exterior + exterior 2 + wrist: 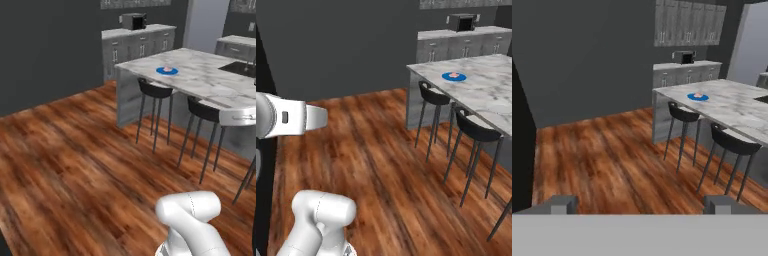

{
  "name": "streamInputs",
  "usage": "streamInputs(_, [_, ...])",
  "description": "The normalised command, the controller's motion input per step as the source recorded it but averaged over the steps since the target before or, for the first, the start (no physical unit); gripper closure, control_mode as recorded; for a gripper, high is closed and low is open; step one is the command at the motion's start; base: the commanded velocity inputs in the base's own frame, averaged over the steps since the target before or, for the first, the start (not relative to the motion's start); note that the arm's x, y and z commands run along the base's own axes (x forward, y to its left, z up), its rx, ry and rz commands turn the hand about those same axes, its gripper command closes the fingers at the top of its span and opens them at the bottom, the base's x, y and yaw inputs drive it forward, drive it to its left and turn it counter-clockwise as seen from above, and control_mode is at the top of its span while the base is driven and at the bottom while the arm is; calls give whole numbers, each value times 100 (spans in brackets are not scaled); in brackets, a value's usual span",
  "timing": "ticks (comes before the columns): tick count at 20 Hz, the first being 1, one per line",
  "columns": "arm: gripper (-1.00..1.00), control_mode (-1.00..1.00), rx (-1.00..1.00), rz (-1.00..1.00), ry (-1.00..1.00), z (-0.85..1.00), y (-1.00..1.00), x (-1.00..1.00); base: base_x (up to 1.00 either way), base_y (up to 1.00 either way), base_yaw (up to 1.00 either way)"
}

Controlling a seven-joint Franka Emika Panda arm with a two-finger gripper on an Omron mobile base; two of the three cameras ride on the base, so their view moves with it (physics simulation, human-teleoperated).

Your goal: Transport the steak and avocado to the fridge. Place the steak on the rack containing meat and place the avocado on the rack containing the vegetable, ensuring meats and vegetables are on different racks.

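The steak [167, 68] is a small pink slab lying on a blue plate [161, 71] on the marble island, far ahead of me. The right base view also shows the steak [454, 75], and in the hand view the steak [698, 95] sits at upper right. My gripper [641, 205] is open and empty, well short of the island, over the wooden floor. Its fingertips [562, 204] stand wide apart. The avocado, the fridge and its racks are out of view.
Two black bar stools [155, 90] stand along the near side of the marble island [200, 80]. Grey cabinets with a black microwave [134, 21] line the far wall. A black upright surface [519, 140] fills the left edge. Open wooden floor [75, 150] lies between me and the island.
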Motion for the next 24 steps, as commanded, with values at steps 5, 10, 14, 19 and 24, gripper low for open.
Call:
streamInputs(5, [-100,100,0,0,0,0,0,0,100,100,-51])
streamInputs(10, [-100,100,0,0,0,0,0,0,100,100,-51])
streamInputs(14, [-100,100,0,0,0,0,0,0,100,100,-51])
streamInputs(19, [-100,100,0,0,0,0,0,0,100,100,-51])
streamInputs(24, [-100,100,0,0,0,0,0,0,100,100,-48])
